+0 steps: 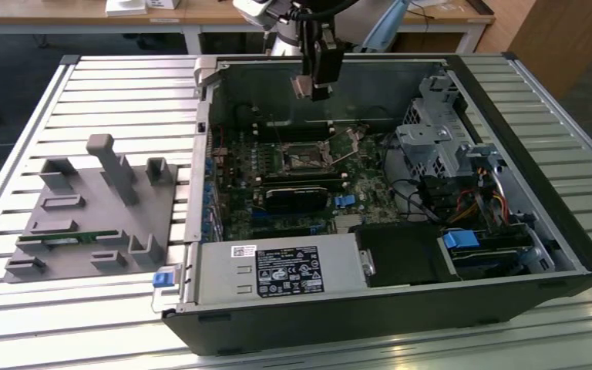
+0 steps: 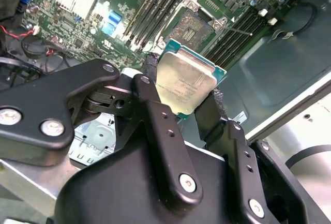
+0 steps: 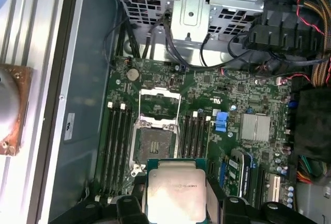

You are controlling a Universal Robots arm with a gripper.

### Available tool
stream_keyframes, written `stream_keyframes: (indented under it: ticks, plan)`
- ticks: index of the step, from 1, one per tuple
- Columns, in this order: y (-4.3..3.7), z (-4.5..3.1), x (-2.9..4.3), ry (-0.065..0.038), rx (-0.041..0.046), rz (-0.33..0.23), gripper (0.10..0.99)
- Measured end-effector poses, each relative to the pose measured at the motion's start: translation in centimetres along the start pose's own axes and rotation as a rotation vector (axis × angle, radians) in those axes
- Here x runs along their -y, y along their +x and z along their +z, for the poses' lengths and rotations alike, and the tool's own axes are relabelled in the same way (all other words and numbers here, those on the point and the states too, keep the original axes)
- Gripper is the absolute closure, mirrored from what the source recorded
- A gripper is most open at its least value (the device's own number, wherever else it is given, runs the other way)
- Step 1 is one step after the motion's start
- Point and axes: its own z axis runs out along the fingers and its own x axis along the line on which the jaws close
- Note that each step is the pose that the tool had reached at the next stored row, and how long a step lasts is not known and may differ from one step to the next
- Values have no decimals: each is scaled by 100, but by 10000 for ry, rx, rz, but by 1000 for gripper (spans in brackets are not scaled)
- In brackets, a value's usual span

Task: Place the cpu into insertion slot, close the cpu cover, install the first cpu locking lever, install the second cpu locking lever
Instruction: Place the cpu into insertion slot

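My gripper (image 1: 313, 86) hangs above the open computer case, shut on the cpu (image 2: 186, 83), a flat square chip with a silvery top. In both wrist views the black fingers (image 2: 151, 74) clamp two opposite edges of the cpu (image 3: 176, 189). The insertion slot (image 3: 152, 145) lies bare on the green board below, apart from the chip. In the exterior view the insertion slot (image 1: 304, 159) is well under the gripper. The cpu cover (image 3: 160, 93) stands flipped open at the slot's right side. A thin locking lever (image 2: 235, 28) sticks out beside the insertion slot (image 2: 195, 27).
Long black memory slots (image 3: 116, 146) flank the socket. A black card (image 1: 296, 197) lies just in front of it, with the drive cage (image 1: 435, 146) and cables towards the exterior view's right. A power supply (image 1: 275, 271) fills the case's near corner. A grey fixture (image 1: 90, 208) sits outside the case.
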Motion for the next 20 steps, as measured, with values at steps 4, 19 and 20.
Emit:
stream_keyframes:
  ticks: [4, 19, 20]
  plan:
    - [0, 4, 1, -4, 22, 282, 545]
    - [0, 14, 3, -15, 98, 1246, 545]
    - [0, 15, 3, -16, 103, 1310, 545]
